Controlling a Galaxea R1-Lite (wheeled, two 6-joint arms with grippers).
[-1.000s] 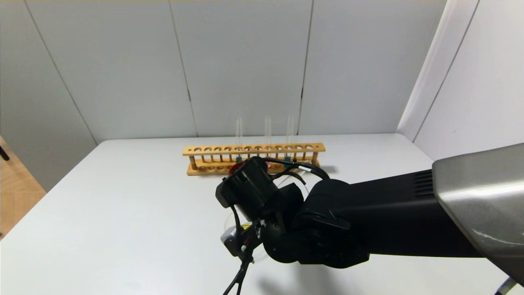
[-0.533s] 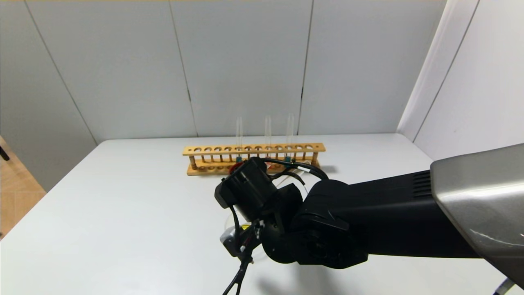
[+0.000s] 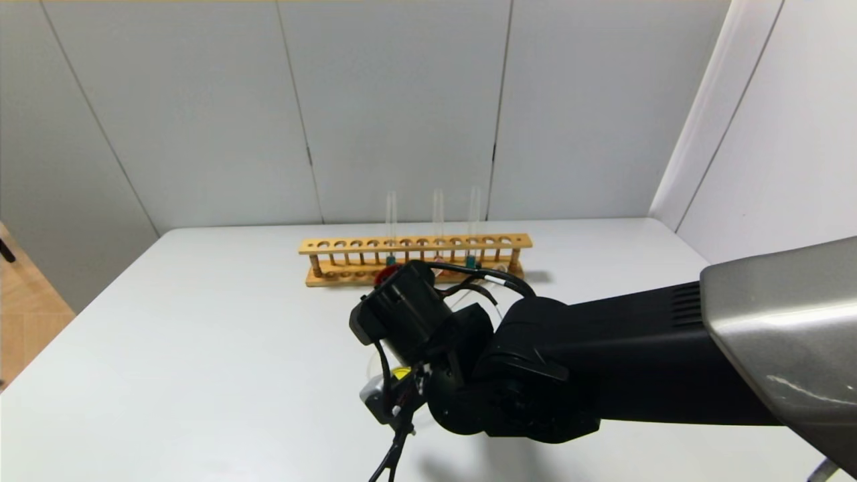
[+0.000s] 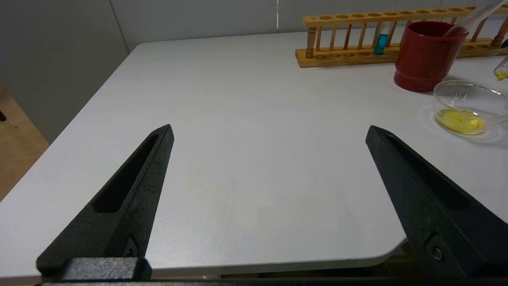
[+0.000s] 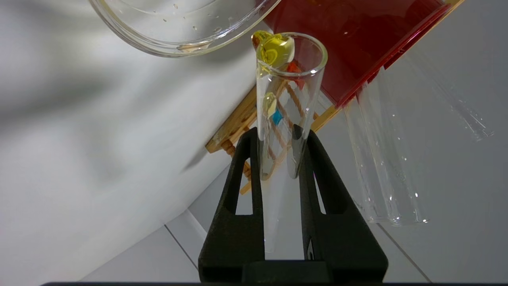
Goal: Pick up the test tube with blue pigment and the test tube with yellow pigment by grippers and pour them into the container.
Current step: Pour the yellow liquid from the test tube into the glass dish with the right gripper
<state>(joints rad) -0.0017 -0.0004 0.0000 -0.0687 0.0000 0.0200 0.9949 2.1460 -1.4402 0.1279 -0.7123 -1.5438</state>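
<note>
Right gripper (image 5: pixel 278 139) is clamped on the test tube with yellow pigment (image 5: pixel 283 103), fingers (image 5: pixel 242 190) pressed to both sides of the glass. Tube is tipped with its mouth toward the container (image 4: pixel 468 107); only a few yellow drops cling at the lip and inner wall. In the left wrist view the tube mouth (image 4: pixel 502 71) sits just above and beside the container rim, not touching it. Container stands on the desk (image 3: pixel 201 348) approx. mid-way between front and back edges, holding a shallow pool of yellow liquid.

Red cup (image 4: pixel 426 55) stands just behind the container, w/ an empty tube leaning out of it. Wooden rack (image 3: pixel 415 258) runs along the back edge of the desk, right behind the cup. Test tube with blue pigment (image 4: pixel 381 41) stands upright in the rack, left of the cup; two more tubes stand further right in the rack.

Left gripper (image 4: pixel 270 135) is held back at the front edge of the desk, well apart from the glassware, fingers spread wide, nothing between them.
</note>
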